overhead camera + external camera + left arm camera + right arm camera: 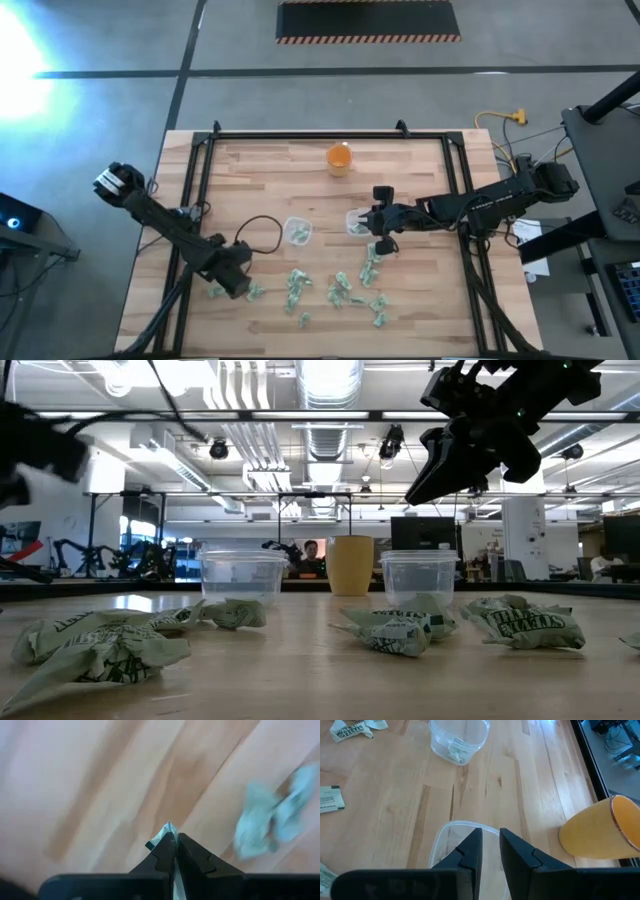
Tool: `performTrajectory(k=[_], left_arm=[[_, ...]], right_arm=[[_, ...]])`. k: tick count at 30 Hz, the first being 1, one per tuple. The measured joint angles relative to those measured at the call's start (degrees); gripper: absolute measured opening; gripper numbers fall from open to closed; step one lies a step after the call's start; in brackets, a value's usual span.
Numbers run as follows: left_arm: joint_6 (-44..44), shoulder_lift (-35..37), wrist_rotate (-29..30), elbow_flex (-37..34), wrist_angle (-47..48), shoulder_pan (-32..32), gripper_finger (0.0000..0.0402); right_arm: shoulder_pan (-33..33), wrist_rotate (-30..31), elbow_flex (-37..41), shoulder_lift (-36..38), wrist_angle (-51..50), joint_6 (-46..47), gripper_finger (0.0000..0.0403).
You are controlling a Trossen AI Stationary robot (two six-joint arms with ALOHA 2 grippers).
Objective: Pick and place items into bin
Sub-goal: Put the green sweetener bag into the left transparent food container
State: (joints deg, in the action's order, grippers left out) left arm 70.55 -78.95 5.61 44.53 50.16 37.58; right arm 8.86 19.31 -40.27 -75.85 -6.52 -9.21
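Observation:
Several pale green and whitish wrinkly pieces [340,292] lie scattered on the near half of the wooden table, and they show close up in the low view [400,628]. My left gripper [243,287] is low among the leftmost pieces, shut on one piece [167,831]. My right gripper [490,837] hangs nearly shut above the right clear tub [357,222], well clear of its rim in the low view [418,488]. The left clear tub [459,740] holds one piece. My left gripper pinches a pale green piece between its two fingers. Only a small crumpled corner [168,827] pokes out past the fingertips [162,851]. The fingers hide the rest of the piece. Whether it is clear of the table I cannot tell.
An orange cup [340,158] stands toward the far edge, just beyond the right gripper. A black frame [200,170] runs along the table's far, left and right sides. A dark cable [262,228] loops beside the left tub. Another piece [272,820] lies near the left gripper.

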Motion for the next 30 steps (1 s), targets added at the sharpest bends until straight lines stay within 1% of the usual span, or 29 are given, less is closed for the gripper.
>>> performTrajectory(k=[3,10,12,14,18,21,24,28,30], left_arm=[[-5.61,0.01,6.5,2.38,-0.02,-1.73,0.0001],[-22.55,0.09,25.82,8.17,-0.69,-7.23,0.0001],[-28.25,0.1,30.39,9.32,-2.75,-9.04,0.0001],[-35.12,0.1,33.14,10.02,-6.55,-11.02,0.0001],[-49.15,0.12,33.96,9.77,-18.71,-15.46,0.0001],[-55.65,0.11,33.53,8.75,-24.94,-18.76,0.0001],[-57.41,-0.6,30.81,8.59,-25.65,-21.67,0.0001],[-57.47,-2.58,26.47,8.53,-25.73,-24.23,0.0001],[-57.49,-4.21,25.6,8.53,-25.73,-25.13,0.0001]], right_arm=[[-0.02,0.01,0.0,0.0,-0.01,0.06,0.0057],[0.0,0.01,0.0,0.0,0.02,0.17,0.0057],[-0.01,0.01,0.0,0.0,0.02,0.2,0.0057],[-0.02,0.01,0.0,0.0,0.02,0.18,0.0057],[0.0,0.01,0.0,0.0,0.02,0.2,0.0057],[0.0,0.01,0.0,0.0,0.0,0.2,0.0057],[-0.01,0.01,0.0,0.0,-0.02,0.2,0.0057],[0.0,0.01,0.0,0.0,-0.11,0.19,0.0057],[0.0,0.01,0.0,0.0,-0.07,0.11,0.0057]])
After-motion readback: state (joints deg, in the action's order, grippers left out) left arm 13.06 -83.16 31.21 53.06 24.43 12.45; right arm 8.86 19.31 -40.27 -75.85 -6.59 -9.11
